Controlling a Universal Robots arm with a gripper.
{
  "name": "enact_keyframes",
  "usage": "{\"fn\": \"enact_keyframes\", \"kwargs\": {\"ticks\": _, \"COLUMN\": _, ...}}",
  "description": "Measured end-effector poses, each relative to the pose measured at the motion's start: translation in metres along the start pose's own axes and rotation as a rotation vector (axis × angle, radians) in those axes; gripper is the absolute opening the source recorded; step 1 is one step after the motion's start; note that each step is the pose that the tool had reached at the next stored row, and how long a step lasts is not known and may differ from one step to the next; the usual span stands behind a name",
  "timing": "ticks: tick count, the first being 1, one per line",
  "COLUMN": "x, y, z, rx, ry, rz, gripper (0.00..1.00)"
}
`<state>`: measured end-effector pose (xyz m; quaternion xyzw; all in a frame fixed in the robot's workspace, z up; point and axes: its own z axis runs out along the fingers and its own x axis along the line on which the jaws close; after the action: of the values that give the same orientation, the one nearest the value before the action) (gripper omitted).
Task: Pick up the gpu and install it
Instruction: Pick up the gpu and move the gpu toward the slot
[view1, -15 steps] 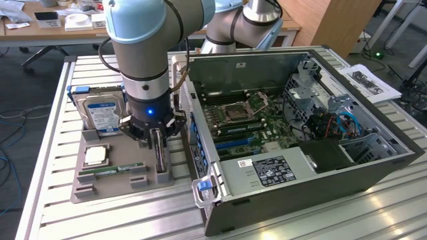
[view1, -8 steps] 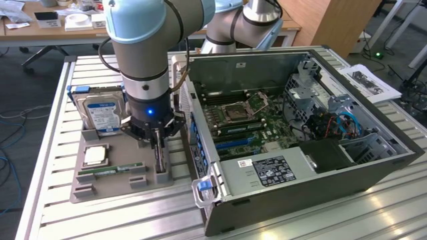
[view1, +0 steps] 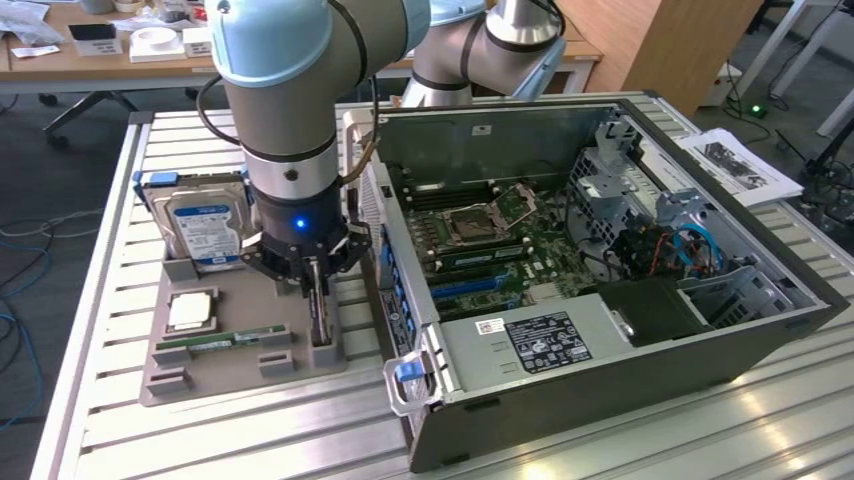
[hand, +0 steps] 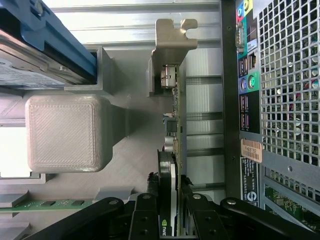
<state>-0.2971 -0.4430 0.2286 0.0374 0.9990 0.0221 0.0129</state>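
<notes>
The gpu (view1: 320, 318) stands on edge in a slot of the grey holder tray (view1: 220, 375), at the side nearest the open computer case (view1: 601, 300). My gripper (view1: 312, 272) reaches straight down onto its upper edge. In the wrist view the dark card (hand: 172, 125) runs away from the camera, ending in its silvery bracket (hand: 172, 37). The gripper (hand: 171, 220) is shut on the gpu, with a black finger (hand: 145, 220) pressed against each face. The card still sits in its slot.
On the tray are a hard drive (view1: 207, 225) with a blue-white label, a green RAM stick (view1: 220, 342) and a square chip (view1: 191, 310). The case's motherboard (view1: 494, 230) lies exposed. The case's rear panel (hand: 245, 100) runs close beside the card.
</notes>
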Motion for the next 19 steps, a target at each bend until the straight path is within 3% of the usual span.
{"fn": "enact_keyframes", "kwargs": {"ticks": 6, "x": 0.0000, "y": 0.0000, "z": 0.0002, "rx": -0.0006, "ry": 0.0015, "rz": -0.032, "gripper": 0.27}}
{"fn": "enact_keyframes", "kwargs": {"ticks": 14, "x": -0.0001, "y": 0.0000, "z": 0.0001, "rx": -0.0010, "ry": 0.0012, "rz": -0.032, "gripper": 0.27}}
{"fn": "enact_keyframes", "kwargs": {"ticks": 19, "x": -0.0003, "y": 0.0003, "z": -0.0075, "rx": -0.0008, "ry": 0.0015, "rz": -0.032, "gripper": 0.27}}
